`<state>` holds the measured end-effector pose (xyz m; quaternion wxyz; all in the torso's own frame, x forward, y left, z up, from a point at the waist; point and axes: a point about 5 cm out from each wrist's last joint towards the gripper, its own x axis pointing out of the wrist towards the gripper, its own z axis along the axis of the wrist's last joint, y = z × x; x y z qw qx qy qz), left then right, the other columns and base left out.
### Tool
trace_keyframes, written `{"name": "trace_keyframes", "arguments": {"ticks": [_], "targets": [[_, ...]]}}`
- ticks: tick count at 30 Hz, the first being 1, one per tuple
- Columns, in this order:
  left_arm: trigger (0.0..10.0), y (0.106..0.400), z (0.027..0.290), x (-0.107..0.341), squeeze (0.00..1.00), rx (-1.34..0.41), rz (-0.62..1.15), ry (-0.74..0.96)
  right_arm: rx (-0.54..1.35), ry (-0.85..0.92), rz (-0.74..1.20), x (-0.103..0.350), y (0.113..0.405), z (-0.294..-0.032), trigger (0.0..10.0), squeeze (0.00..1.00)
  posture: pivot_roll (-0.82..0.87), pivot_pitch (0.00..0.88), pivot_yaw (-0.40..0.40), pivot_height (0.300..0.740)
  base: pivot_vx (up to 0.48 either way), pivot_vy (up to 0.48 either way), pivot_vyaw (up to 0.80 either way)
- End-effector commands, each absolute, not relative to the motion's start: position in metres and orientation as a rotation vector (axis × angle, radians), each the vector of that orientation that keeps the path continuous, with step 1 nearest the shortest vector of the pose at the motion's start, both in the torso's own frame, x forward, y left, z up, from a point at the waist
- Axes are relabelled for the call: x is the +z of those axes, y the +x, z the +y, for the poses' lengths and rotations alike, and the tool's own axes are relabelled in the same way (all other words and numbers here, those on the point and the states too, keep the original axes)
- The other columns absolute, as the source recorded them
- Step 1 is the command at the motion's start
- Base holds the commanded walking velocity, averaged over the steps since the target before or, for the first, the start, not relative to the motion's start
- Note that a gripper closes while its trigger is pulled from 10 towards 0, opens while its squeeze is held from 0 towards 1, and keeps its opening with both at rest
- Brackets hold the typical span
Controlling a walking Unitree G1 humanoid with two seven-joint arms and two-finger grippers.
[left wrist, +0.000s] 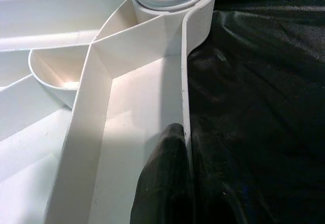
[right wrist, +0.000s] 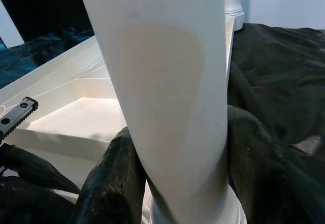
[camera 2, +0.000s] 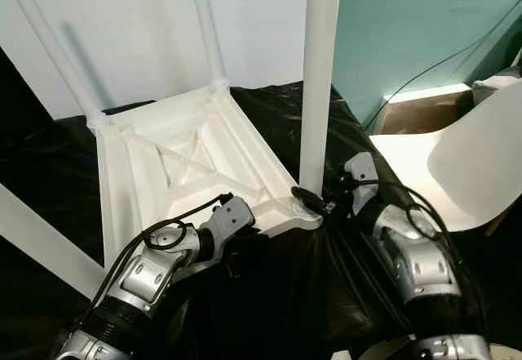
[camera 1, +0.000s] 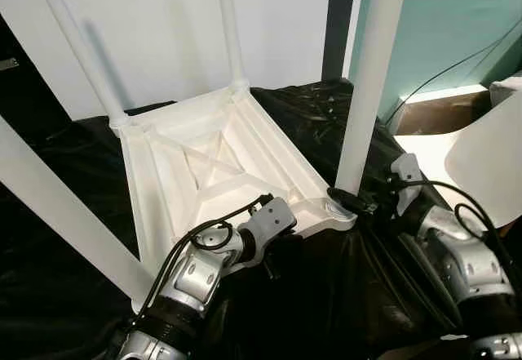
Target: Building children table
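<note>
A white plastic children's table (camera 1: pixel 212 172) lies upside down on a black sheet, with its legs pointing up. My left gripper (camera 1: pixel 273 254) is at the table's near edge, shut on the rim (left wrist: pixel 185 82): one black finger (left wrist: pixel 165 183) presses the inside of the rim wall, the other is outside against the dark sheet. My right gripper (camera 1: pixel 351 201) is shut on the near right leg (camera 1: pixel 371 74) just above its socket. Its two fingers (right wrist: pixel 114 183) hug the leg (right wrist: pixel 167 97) from both sides.
Two far legs (camera 1: pixel 77 46) (camera 1: pixel 230 25) and the near left leg (camera 1: pixel 57 213) stand up from the other corners. The black sheet (camera 1: pixel 326 115) covers the surface. A white curved chair shell (camera 1: pixel 489 156), a cardboard box (camera 1: pixel 432 115) and a cable lie right.
</note>
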<state>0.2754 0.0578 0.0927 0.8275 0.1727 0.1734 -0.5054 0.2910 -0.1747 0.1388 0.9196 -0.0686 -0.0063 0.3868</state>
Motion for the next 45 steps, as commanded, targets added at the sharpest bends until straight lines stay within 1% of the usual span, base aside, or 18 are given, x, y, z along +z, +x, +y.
{"name": "trace_keyframes", "arguments": {"ticks": [1,2,3,5,11,16,17,18,19,20,22,25,26,31,34,38,39,45], "targets": [[10.0,0.264,0.077,0.048,0.00,-0.937,0.580,0.328,0.832,-0.097,-0.043,0.129,0.281,-0.143,0.0,0.00,0.07,0.000,0.013,0.740,0.000,0.000,0.00],[10.0,0.264,0.077,0.048,0.00,-0.937,0.580,0.328,0.832,-0.097,-0.043,0.129,0.281,-0.143,0.0,0.00,0.07,0.000,0.013,0.740,0.000,0.000,0.00],[10.0,0.264,0.076,0.048,0.00,-0.940,0.581,0.327,0.702,-0.085,-0.122,0.134,0.279,-0.138,0.0,0.00,0.06,0.000,0.018,0.740,0.000,0.000,0.00],[10.0,0.263,0.077,0.047,0.00,-0.943,0.584,0.330,0.468,-0.032,-0.182,0.138,0.276,-0.139,0.0,0.00,0.06,0.000,0.019,0.740,0.000,0.000,0.00],[10.0,0.263,0.077,0.047,0.00,-0.947,0.585,0.335,0.345,-0.004,-0.172,0.136,0.278,-0.146,0.0,0.00,0.06,0.000,0.025,0.740,0.000,0.000,0.00],[10.0,0.263,0.078,0.048,0.00,-0.949,0.584,0.341,0.324,0.000,-0.169,0.135,0.279,-0.143,0.0,0.00,0.06,0.000,0.025,0.740,0.000,0.000,0.00],[10.0,0.263,0.078,0.048,0.00,-0.949,0.584,0.342,0.352,0.007,-0.155,0.134,0.279,-0.141,4.4,0.00,0.06,0.000,0.025,0.740,0.000,0.000,0.00],[10.0,0.263,0.078,0.048,0.00,-0.949,0.584,0.342,0.352,0.007,-0.155,0.134,0.279,-0.141,4.4,0.00,0.06,0.000,0.025,0.740,0.000,0.000,0.00],[10.0,0.263,0.078,0.048,0.00,-0.948,0.584,0.343,0.406,0.029,-0.137,0.132,0.278,-0.135,10.0,0.53,0.06,0.000,0.025,0.740,0.000,0.000,0.00],[10.0,0.263,0.078,0.048,0.00,-0.948,0.584,0.343,0.463,0.038,-0.125,0.132,0.276,-0.130,10.0,1.00,0.06,0.000,0.025,0.740,0.000,0.000,0.00],[10.0,0.263,0.078,0.048,0.00,-0.949,0.585,0.343,0.572,0.045,-0.086,0.129,0.273,-0.122,10.0,1.00,0.06,0.000,0.025,0.740,0.000,0.000,0.00],[10.0,0.263,0.078,0.047,0.00,-0.949,0.586,0.344,0.612,0.018,-0.077,0.128,0.273,-0.121,10.0,1.00,0.06,0.000,0.024,0.740,0.000,0.000,0.00],[10.0,0.264,0.078,0.048,0.00,-0.948,0.584,0.343,0.697,-0.046,-0.072,0.126,0.274,-0.123,10.0,0.00,0.06,0.000,0.020,0.740,0.000,0.000,0.00],[10.0,0.264,0.077,0.047,0.00,-0.945,0.582,0.341,0.821,-0.139,-0.048,0.127,0.281,-0.133,10.0,0.00,0.06,0.000,0.019,0.740,0.000,0.000,0.00],[10.0,0.264,0.077,0.047,0.00,-0.945,0.582,0.341,0.834,-0.146,-0.041,0.127,0.282,-0.134,10.0,0.00,0.06,0.000,0.019,0.740,0.000,0.000,0.00],[10.0,0.264,0.076,0.046,0.00,-0.947,0.585,0.339,0.923,-0.259,0.012,0.129,0.295,-0.152,10.0,0.00,0.05,0.000,0.022,0.740,0.000,0.000,0.00],[10.0,0.263,0.076,0.046,0.00,-0.947,0.586,0.338,0.992,-0.296,0.058,0.129,0.300,-0.156,10.0,0.00,0.05,0.000,0.022,0.740,0.000,0.000,0.00],[10.0,0.264,0.077,0.046,0.00,-0.944,0.585,0.337,1.101,-0.317,0.122,0.125,0.303,-0.155,10.0,0.00,0.06,0.000,0.022,0.740,0.000,0.000,0.00]]}}
